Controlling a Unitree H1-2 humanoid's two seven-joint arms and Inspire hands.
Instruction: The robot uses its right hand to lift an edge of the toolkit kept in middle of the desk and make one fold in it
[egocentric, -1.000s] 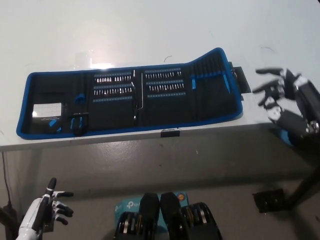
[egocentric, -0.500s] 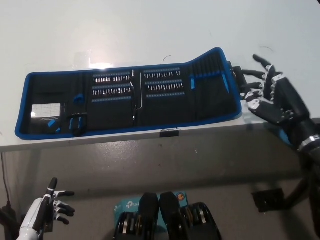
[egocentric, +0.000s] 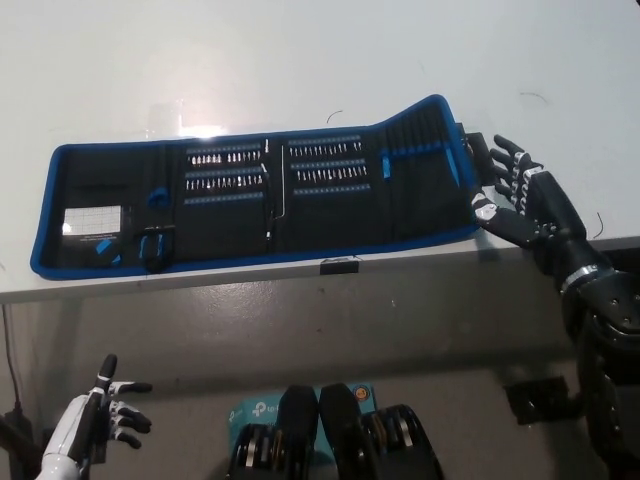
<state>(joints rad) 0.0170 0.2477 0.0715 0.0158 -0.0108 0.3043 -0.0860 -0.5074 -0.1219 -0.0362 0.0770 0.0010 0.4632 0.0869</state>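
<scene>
The toolkit (egocentric: 250, 195) lies unrolled across the middle of the white desk (egocentric: 300, 60), a black pouch with blue trim holding rows of bits and small tools. Its right end curls up a little. My black right hand (egocentric: 515, 195) is open at that right edge, fingers spread over the strap tab (egocentric: 478, 155), thumb touching the lower right corner. Nothing is gripped. My white left hand (egocentric: 95, 420) rests below the desk at the lower left, fingers apart and empty.
The desk's front edge (egocentric: 300, 275) runs just below the toolkit, with a small black clip (egocentric: 340, 266) on it. A blue box (egocentric: 260, 410) lies on the floor. A dark stand base (egocentric: 545, 400) sits on the floor at right.
My right hand has moved left and down from above the desk onto the toolkit's right edge. The toolkit and left hand have not moved.
</scene>
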